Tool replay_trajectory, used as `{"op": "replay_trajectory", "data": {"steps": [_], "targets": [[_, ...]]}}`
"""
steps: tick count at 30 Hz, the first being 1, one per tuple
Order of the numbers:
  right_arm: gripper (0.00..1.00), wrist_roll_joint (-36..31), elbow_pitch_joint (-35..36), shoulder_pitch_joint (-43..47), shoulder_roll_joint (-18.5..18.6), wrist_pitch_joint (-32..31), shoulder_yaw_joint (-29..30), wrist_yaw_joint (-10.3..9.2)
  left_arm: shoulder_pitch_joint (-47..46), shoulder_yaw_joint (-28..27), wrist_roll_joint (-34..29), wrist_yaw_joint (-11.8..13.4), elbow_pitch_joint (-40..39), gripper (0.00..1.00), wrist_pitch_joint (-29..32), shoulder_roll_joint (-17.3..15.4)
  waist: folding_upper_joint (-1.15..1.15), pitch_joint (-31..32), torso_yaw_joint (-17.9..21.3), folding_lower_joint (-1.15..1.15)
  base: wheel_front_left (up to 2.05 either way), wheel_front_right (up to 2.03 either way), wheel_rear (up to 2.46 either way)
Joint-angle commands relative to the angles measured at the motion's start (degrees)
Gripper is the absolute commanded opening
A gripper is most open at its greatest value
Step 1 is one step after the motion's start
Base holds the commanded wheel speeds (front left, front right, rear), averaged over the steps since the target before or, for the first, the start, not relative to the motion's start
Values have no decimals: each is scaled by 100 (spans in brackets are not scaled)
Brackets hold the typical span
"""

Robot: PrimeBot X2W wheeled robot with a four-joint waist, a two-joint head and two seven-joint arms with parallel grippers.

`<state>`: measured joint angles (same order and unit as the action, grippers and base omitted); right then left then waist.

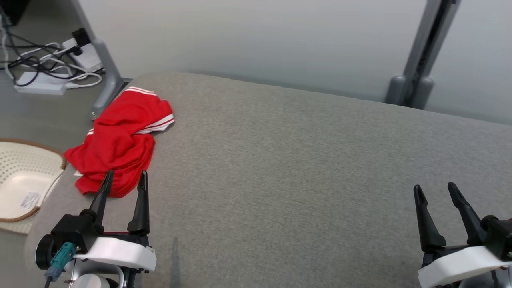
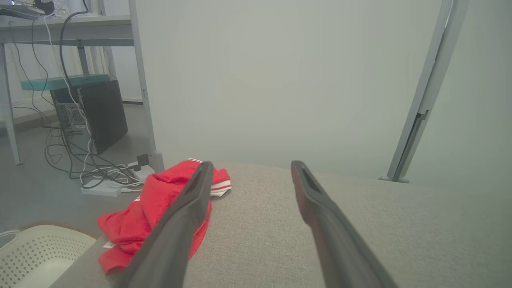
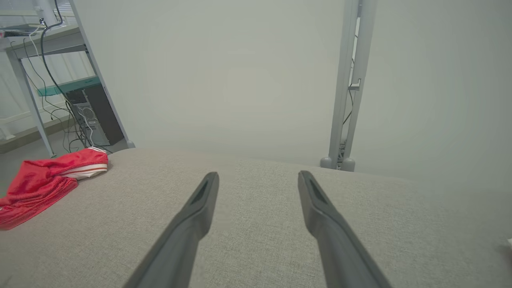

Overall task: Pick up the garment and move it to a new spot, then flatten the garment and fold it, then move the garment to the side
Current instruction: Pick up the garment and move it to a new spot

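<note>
Dark L pincer [image 1: 126,174] wide open, empty, nr garment [image 1: 120,136]

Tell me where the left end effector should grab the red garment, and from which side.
Grip the bunched near edge of the red garment, just ahead of the open left end effector. Come from the robot's side, forward and down, straddling that fold. The cloth lies crumpled at the grey cushion's left edge, so its bulk should pinch easily.
</note>
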<state>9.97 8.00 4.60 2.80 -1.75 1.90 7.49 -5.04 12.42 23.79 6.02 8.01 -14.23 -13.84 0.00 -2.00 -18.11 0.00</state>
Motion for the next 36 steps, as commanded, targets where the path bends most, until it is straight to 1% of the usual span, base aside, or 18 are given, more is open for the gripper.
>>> {"op": "replay_trajectory", "data": {"steps": [1,5,8,14,23,29,31,33,34,36], "targets": [[100,-6,-27,-75,26,21,7,1,-64,-25,19,12,-1,100,-27,-3,0,-63,-413,0,0,0,0],[100,25,-85,-156,27,53,-81,1,-53,-72,29,21,3,100,-54,29,0,-71,-737,0,0,0,0],[100,57,-136,-187,26,76,-125,1,-52,-83,16,19,-5,100,-60,57,0,-72,-903,0,0,0,0],[100,62,-203,-251,27,93,-157,1,-51,-145,13,-2,-18,100,-79,42,0,-96,-1000,0,0,0,0],[100,8,-200,-316,27,62,-241,1,-154,-206,-13,18,-64,100,-85,61,0,-220,-914,0,0,0,0],[100,-42,-125,-441,28,-7,-266,1,-428,-346,-41,28,-94,100,-89,-36,0,-410,-799,0,0,0,0],[100,-74,-81,-474,27,-48,-282,1,-628,-421,-7,-15,-70,100,-91,-92,0,-518,-735,0,0,0,0],[100,-137,-14,-585,27,-114,-326,1,-998,-565,109,-105,127,100,-65,-188,0,-710,-589,0,0,0,0],[100,-137,-14,-585,27,-114,-326,1,-998,-565,109,-105,127,100,-65,-188,0,-710,-589,0,0,0,0],[100,-182,12,-672,28,-152,-355,1,-1273,-651,221,-186,379,100,32,-282,0,-870,-465,0,0,0,0]]}}
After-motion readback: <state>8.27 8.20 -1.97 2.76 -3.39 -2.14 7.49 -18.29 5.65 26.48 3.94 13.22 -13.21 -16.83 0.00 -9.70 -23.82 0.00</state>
